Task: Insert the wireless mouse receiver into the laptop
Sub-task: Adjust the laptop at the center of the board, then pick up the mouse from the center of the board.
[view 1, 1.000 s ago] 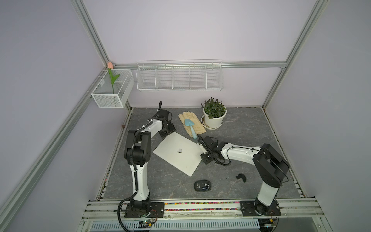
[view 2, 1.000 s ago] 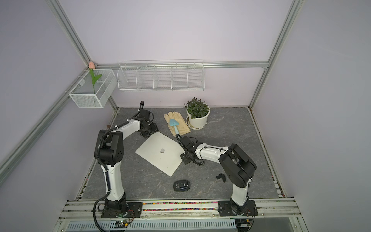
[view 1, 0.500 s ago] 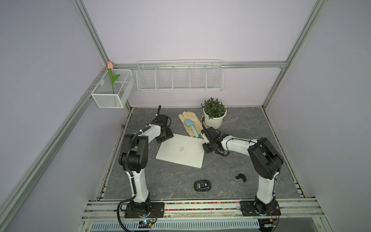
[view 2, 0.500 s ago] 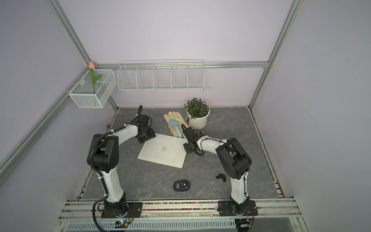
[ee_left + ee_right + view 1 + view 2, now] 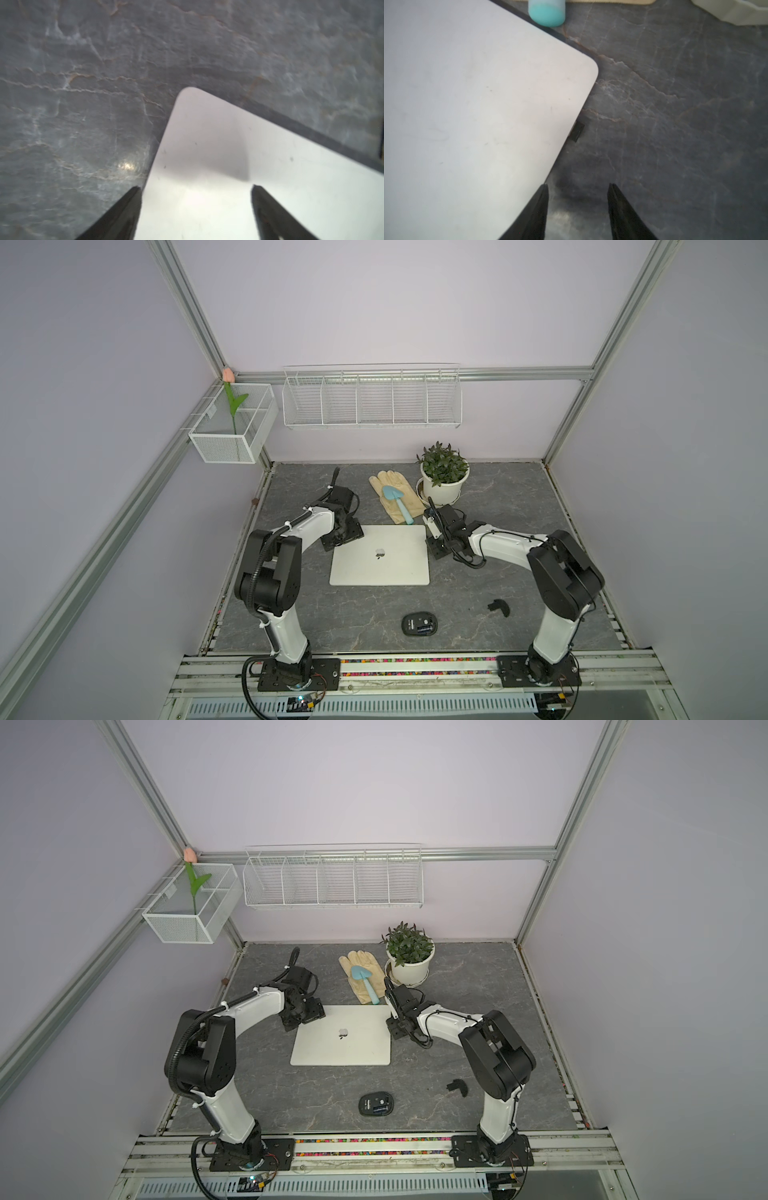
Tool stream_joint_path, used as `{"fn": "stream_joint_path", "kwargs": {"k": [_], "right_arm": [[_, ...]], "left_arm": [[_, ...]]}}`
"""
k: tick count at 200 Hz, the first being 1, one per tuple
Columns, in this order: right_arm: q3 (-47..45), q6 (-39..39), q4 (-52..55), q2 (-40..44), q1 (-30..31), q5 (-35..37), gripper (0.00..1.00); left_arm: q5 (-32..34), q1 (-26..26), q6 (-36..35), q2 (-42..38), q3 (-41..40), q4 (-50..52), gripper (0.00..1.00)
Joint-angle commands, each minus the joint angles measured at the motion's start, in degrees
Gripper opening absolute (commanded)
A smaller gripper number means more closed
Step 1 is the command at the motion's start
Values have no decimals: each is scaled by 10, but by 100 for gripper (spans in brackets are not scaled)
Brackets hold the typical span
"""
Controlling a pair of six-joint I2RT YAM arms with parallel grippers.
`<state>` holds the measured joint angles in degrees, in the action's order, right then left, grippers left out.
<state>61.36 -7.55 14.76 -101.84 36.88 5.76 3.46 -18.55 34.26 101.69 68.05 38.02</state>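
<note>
The silver laptop (image 5: 380, 554) (image 5: 341, 1034) lies shut in the middle of the table, square to the front edge. A small black receiver (image 5: 577, 131) sticks out of its side edge near a rounded corner. In the right wrist view my right gripper (image 5: 577, 186) (image 5: 435, 548) stands open and empty just beside that edge, short of the receiver. My left gripper (image 5: 195, 187) (image 5: 344, 536) is open over the laptop's far left corner, one finger off the edge. The black mouse (image 5: 419, 623) lies near the front with its top off, and its cover piece (image 5: 498, 607) lies apart to the right.
A tan glove (image 5: 392, 489) with a blue trowel (image 5: 397, 502) lies just behind the laptop, the trowel's handle end (image 5: 547, 12) close to the laptop's corner. A potted plant (image 5: 442, 489) stands behind my right gripper. One wire basket hangs on the back wall, another on the left wall.
The laptop has turned from a diagonal lie to square with the table. My right gripper moved toward the back with it, my left toward the front. Both grippers have opened.
</note>
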Motion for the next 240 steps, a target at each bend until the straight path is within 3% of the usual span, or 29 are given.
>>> {"fn": "stream_joint_path", "kwargs": {"k": [1, 30, 49, 84, 108, 135, 151, 171, 240], "right_arm": [[-14, -2, -5, 90, 6, -27, 62], [-38, 3, 13, 177, -8, -32, 71], [-55, -3, 31, 241, -18, -35, 72], [-99, -96, 107, 363, -69, -52, 73], [-142, -177, 150, 442, -143, -106, 72], [-179, -234, 159, 496, -230, -184, 70], [-196, -246, 154, 508, -277, -220, 70], [-214, -258, 132, 515, -310, -256, 70], [-219, -240, 107, 513, -326, -252, 70]], "left_arm": [[35, -6, -13, -72, 8, 32, 99], [85, -7, -56, -165, 18, 22, 100], [75, -7, -101, -236, 1, -20, 99], [-92, -25, -262, -385, -117, -147, 100], [-174, -116, -419, -454, -185, -150, 99], [-191, -272, -594, -501, -245, -102, 100], [-164, -337, -629, -494, -253, -68, 100], [-153, -377, -650, -447, -240, -15, 100], [-114, -494, -621, -271, -204, -28, 96]]}}
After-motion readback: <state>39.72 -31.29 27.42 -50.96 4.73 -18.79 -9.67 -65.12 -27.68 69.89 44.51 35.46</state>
